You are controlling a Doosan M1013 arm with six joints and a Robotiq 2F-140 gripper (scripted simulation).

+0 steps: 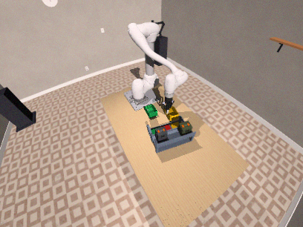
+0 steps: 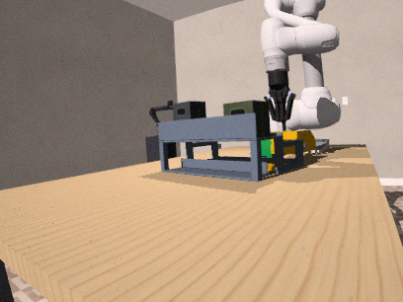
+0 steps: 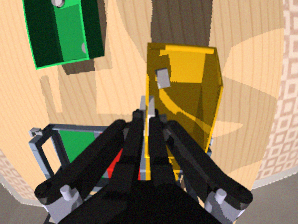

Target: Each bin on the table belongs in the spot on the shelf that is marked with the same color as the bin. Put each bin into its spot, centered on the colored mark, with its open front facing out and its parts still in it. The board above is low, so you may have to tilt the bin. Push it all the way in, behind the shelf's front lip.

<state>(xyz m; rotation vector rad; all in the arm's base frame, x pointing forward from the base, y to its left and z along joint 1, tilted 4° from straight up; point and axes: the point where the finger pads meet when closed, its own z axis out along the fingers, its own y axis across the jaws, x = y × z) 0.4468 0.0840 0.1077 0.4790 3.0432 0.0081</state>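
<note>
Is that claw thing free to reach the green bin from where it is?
Probably yes. The green bin sits in the open on the table beside the yellow bin, nothing above it. The end effector is shut, pinching the yellow bin's wall, so it must let go first.
</note>
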